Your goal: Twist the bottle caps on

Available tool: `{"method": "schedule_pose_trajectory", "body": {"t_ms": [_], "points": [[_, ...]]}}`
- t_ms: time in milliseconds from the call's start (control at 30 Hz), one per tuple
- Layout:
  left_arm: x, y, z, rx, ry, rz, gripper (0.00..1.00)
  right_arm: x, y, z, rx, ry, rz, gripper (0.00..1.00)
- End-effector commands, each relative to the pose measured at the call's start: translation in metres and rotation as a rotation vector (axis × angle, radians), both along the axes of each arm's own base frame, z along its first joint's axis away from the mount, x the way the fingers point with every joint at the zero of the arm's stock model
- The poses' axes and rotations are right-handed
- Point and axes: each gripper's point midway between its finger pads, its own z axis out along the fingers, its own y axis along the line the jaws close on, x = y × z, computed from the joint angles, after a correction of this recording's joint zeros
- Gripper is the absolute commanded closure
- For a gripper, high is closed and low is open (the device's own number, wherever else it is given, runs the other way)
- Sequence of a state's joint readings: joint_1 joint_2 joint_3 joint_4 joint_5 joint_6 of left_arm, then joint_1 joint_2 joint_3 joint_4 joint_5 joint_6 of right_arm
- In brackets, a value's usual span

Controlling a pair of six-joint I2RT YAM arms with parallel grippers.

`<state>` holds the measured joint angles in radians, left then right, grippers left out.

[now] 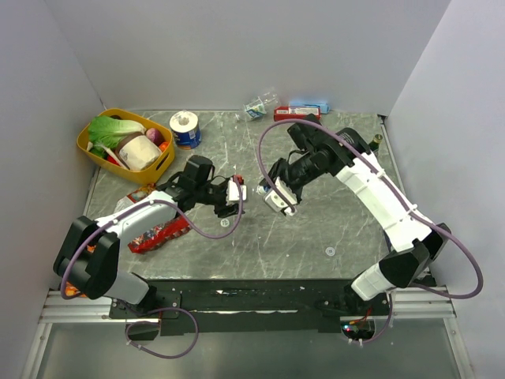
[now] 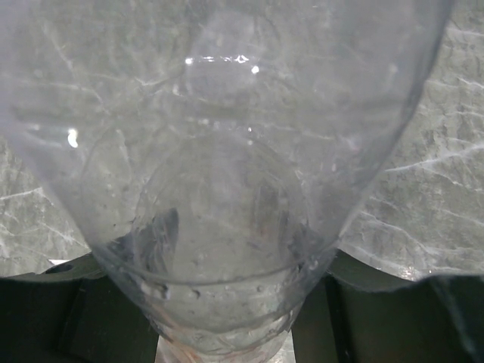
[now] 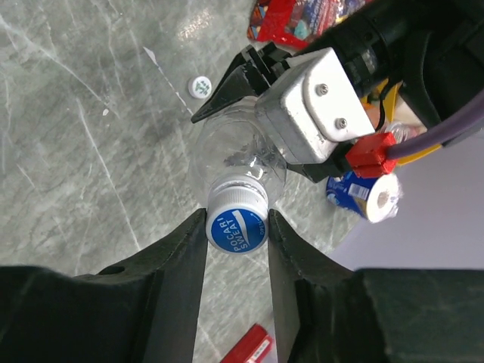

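right gripper (image 3: 237,221): closed on the blue cap (image 3: 237,231) | bottle (image 3: 227,147): held lying sideways in the clamped left gripper (image 1: 237,192), neck and long axis pointed straight into the right jaws

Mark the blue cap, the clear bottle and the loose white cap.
blue cap (image 3: 237,232): right wrist view, middle of printed top.
clear bottle (image 3: 224,150): right wrist view, shoulder below neck.
loose white cap (image 3: 200,87): right wrist view, top face.

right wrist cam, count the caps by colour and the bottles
blue cap: 1
white cap: 1
clear bottle: 1
total: 3
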<state>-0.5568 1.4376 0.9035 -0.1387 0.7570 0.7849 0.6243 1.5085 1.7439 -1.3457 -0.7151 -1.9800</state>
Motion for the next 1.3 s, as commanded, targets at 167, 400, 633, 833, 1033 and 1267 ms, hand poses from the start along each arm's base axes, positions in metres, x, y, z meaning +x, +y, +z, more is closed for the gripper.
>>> {"method": "schedule_pose_trajectory", "body": {"t_ms": [167, 400, 633, 833, 1033, 1267], "points": [[0.041, -0.015, 0.051, -0.175, -0.108, 0.218, 0.99, -0.005, 0.001, 0.002, -0.081, 0.368, -0.288, 0.7], [0.084, -0.003, 0.085, -0.323, -0.194, 0.568, 0.99, 0.013, 0.022, -0.006, -0.131, 0.739, -0.651, 0.76], [0.11, 0.014, 0.089, -0.386, -0.14, 0.855, 0.99, 0.05, 0.027, -0.024, -0.156, 0.908, -1.08, 0.78], [0.121, 0.025, 0.065, -0.316, -0.102, 0.971, 0.99, 0.054, 0.024, -0.044, -0.236, 1.165, -1.302, 0.77], [0.125, 0.031, 0.053, -0.279, -0.094, 1.025, 0.99, 0.057, 0.024, -0.04, -0.223, 1.19, -1.344, 0.63], [0.108, 0.023, 0.031, -0.217, -0.028, 0.925, 0.99, 0.076, 0.009, 0.033, 0.039, 1.085, -1.228, 0.13]]}}
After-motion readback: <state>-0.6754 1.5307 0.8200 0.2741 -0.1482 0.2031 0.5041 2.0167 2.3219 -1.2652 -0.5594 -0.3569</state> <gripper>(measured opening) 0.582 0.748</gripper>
